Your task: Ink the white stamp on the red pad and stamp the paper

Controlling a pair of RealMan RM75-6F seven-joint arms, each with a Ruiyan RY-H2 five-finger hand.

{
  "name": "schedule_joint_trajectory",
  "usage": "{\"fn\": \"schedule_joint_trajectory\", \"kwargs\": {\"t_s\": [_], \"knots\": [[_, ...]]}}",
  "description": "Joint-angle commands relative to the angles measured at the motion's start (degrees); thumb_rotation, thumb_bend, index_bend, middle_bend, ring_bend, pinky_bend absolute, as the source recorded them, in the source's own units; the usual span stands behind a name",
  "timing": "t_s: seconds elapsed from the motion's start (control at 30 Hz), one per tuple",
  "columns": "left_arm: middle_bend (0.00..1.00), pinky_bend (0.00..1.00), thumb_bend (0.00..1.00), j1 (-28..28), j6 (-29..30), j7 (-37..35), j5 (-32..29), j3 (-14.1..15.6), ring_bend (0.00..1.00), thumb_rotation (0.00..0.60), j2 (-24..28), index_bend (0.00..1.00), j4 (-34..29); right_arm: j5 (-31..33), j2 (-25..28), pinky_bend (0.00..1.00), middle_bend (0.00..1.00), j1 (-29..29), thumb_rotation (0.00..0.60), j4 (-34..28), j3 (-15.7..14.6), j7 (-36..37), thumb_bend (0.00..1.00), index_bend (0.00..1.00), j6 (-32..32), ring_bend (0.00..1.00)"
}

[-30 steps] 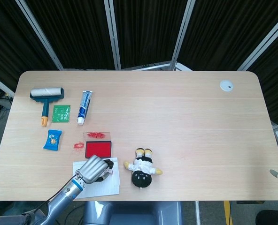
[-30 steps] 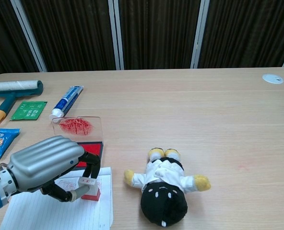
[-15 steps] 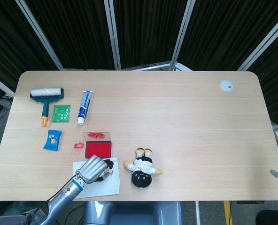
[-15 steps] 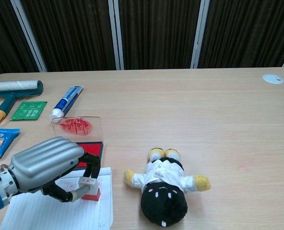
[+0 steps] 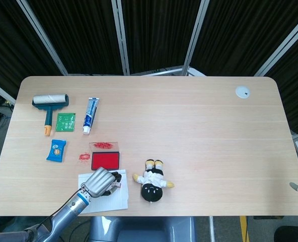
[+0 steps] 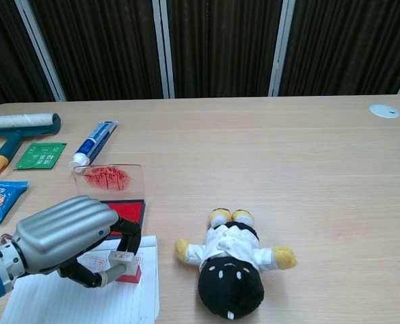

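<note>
My left hand (image 6: 65, 239) (image 5: 99, 182) grips the white stamp (image 6: 123, 264), whose red-rimmed base rests on the lined white paper (image 6: 78, 302) (image 5: 114, 200) at the table's near left edge. The fingers curl around the stamp's body, and a label shows on its top. The red ink pad (image 6: 131, 210) (image 5: 105, 161) lies just beyond the paper, with its clear lid (image 6: 109, 178) smeared red behind it. Only a fingertip of my right hand shows, at the head view's right edge.
A plush doll (image 6: 232, 263) (image 5: 152, 183) lies right of the paper. At the far left are a lint roller (image 5: 49, 104), a green sachet (image 5: 65, 121), a toothpaste tube (image 5: 90, 115) and a blue snack packet (image 5: 56, 150). A white disc (image 5: 242, 92) sits at the far right.
The left hand has moved slightly down with the stamp still on the paper; nothing else moved.
</note>
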Motion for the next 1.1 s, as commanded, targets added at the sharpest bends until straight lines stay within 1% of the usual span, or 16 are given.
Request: {"fn": "schedule_joint_trajectory", "kwargs": {"t_s": [0.03,0.37,0.7,0.87,1.1], "knots": [[0.55,0.85,0.44,-0.04,-0.03,0.05,0.07,-0.03,0.81,0.6,-0.02,0.57,-0.01,-0.02,-0.01,0.0,0.0,0.0,0.6,0.01,-0.01,-0.02,0.0,0.0,0.01,0.0],[0.55,0.85,0.44,-0.09,-0.37,0.8,0.06,-0.14,0.81,0.6,-0.14,0.57,0.06,0.05,-0.01,0.0,0.0,-0.01,0.6,-0.01,0.0,-0.1,0.0,0.0,0.03,0.0],[0.55,0.85,0.44,0.25,1.13,1.83,0.61,-0.64,0.81,0.6,0.05,0.57,-0.3,-0.01,0.01,0.0,0.0,-0.02,0.6,0.05,-0.01,0.07,0.0,0.0,0.0,0.0],[0.55,0.85,0.44,0.27,2.71,1.33,1.21,-1.31,0.81,0.6,1.59,0.57,-2.67,0.02,0.07,0.0,0.0,-0.04,0.6,0.05,0.02,0.25,0.0,0.0,-0.02,0.0],[0.55,0.85,0.44,0.9,5.3,0.87,1.44,-2.17,0.81,0.6,5.02,0.57,-7.71,-0.38,0.25,0.0,0.0,-0.21,0.6,-0.38,-0.06,0.3,0.0,0.0,0.41,0.0]]}}
